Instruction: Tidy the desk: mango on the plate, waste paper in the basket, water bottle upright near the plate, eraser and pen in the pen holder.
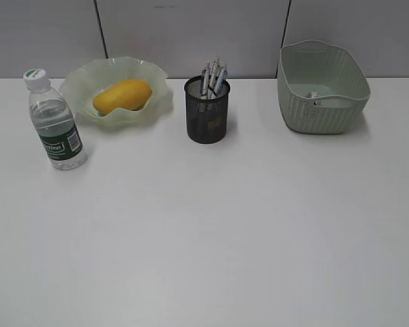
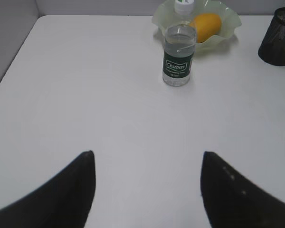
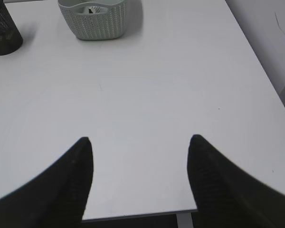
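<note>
Slanted front view; two wrist views

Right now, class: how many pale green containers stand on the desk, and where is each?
2. The wavy-rimmed plate sits back left, holding the mango; the ribbed basket sits back right. None seems hidden, with the pen holder between them.

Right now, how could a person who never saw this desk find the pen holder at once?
Look along the back edge of the white desk. Between the wavy-rimmed green plate on the left and the woven-look green basket on the right stands the pen holder. It is the only black thing: a wire-mesh cup with pens sticking out.
</note>
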Controlling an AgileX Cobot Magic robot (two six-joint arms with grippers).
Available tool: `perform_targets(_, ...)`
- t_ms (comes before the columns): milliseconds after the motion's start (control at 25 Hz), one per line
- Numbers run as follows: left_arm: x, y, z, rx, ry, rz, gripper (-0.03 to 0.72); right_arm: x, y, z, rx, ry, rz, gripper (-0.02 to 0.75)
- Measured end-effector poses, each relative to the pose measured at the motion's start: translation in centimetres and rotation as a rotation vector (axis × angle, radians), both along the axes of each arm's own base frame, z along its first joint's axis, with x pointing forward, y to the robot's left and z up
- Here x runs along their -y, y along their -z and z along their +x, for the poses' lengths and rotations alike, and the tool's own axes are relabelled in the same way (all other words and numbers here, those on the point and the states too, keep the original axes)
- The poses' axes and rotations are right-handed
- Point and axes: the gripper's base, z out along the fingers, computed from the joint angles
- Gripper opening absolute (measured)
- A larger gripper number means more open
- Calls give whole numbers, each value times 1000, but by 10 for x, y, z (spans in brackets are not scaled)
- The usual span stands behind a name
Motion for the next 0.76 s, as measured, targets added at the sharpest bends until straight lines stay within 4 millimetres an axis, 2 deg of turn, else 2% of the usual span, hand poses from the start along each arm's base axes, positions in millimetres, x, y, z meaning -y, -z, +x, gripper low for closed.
perform_targets(760,0,0,0,0,0,0,528,0,0,0,0,0,0,498)
